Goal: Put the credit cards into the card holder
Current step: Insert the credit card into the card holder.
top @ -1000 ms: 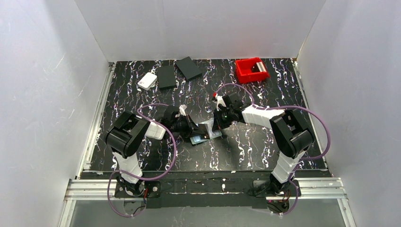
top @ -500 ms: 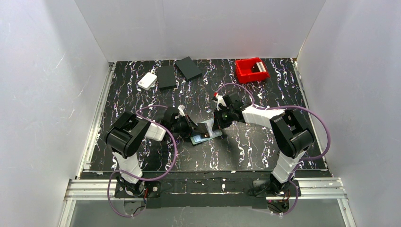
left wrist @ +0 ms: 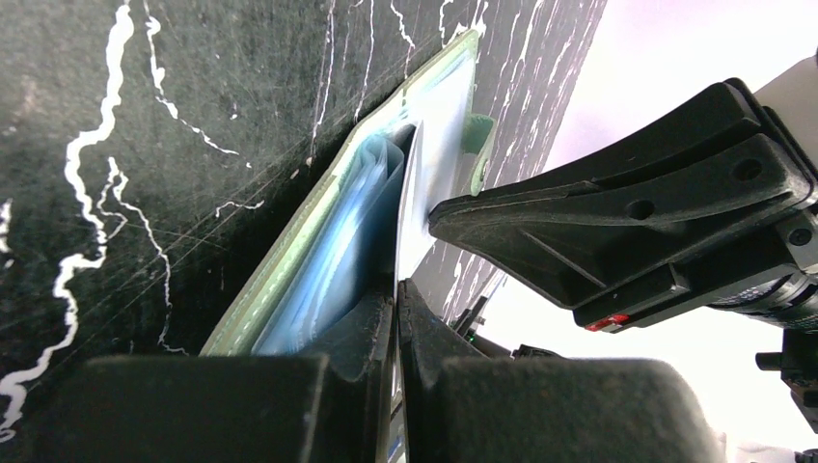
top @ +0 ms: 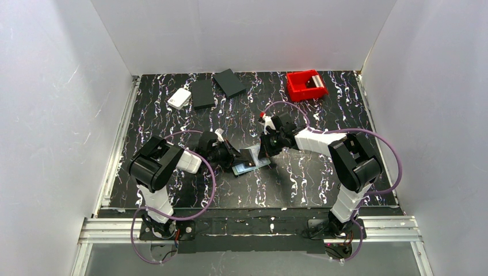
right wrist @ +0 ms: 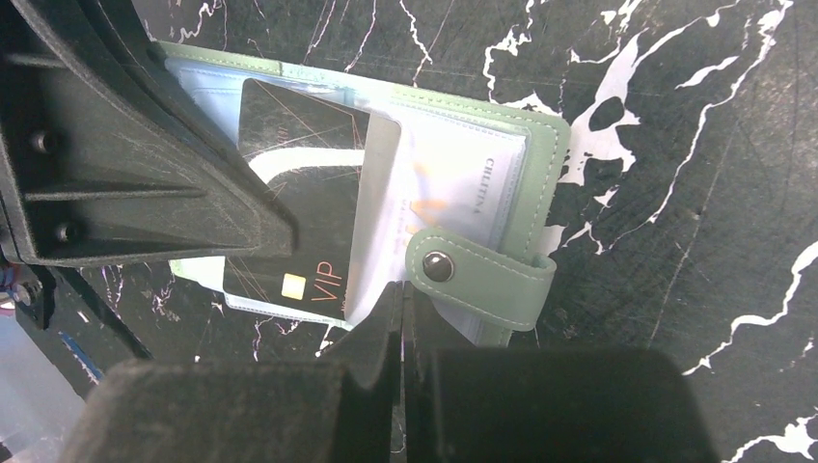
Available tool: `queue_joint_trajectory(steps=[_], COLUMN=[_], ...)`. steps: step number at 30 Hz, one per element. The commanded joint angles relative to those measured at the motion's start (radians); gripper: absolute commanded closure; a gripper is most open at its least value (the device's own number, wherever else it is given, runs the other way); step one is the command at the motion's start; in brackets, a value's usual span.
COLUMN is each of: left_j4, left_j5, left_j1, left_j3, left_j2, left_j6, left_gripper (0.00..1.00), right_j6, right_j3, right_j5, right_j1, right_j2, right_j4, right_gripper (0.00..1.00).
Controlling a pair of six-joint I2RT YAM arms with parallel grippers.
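The sage-green card holder (top: pixel 253 159) lies open mid-table, its clear bluish pockets up, its snap strap (right wrist: pixel 477 275) toward my right gripper. A dark credit card (right wrist: pixel 294 198) with a gold chip and "VIP" sits partly slid under a clear pocket. My left gripper (top: pixel 233 159) is shut on this card's edge (left wrist: pixel 409 207), seen edge-on against the pockets (left wrist: pixel 338 251). My right gripper (top: pixel 264 153) is shut on the edge of a clear pocket leaf (right wrist: pixel 424 193) beside the strap. One other card, light with print, shows in the pocket beside the strap.
A red bin (top: pixel 306 84) stands at the back right. Two black flat rectangles (top: pixel 202 93) (top: pixel 230 83) and a white rounded box (top: pixel 179 98) lie at the back left. White walls enclose the marbled black table (top: pixel 322 178).
My left wrist has shifted very slightly to the left. The card holder and the right gripper stay where they were.
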Motion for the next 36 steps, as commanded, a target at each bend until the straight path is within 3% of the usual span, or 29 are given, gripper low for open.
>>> queue_joint_trajectory(steps=[1, 11, 16, 22, 29, 36], left_j4=[0.016, 0.116, 0.334, 0.337, 0.337, 0.294], left_j5=[-0.061, -0.129, -0.144, -0.145, -0.111, -0.091], left_j1=[0.0, -0.032, -0.048, -0.052, -0.053, -0.053], left_j3=[-0.01, -0.064, -0.077, -0.101, -0.092, -0.08], left_j2=[0.022, 0.03, 0.146, 0.15, 0.17, 0.16], left_j6=[-0.016, -0.062, -0.121, -0.094, -0.088, -0.096], left_gripper=[1.0, 1.0, 1.0, 1.0, 1.0, 1.0], right_j6=[0.005, 0.117, 0.189, 0.176, 0.042, 0.004], right_j3=[-0.022, -0.017, -0.058, 0.002, 0.046, 0.043], right_j5=[-0.003, 0.042, 0.029, -0.001, 0.048, 0.039], right_j1=[-0.001, -0.003, -0.008, -0.049, -0.097, -0.099], right_j2=[0.012, 0.009, 0.026, -0.018, -0.06, -0.011], right_j4=[0.0, 0.001, 0.034, -0.016, -0.108, -0.069], right_gripper=[0.99, 0.99, 0.99, 0.99, 0.98, 0.83])
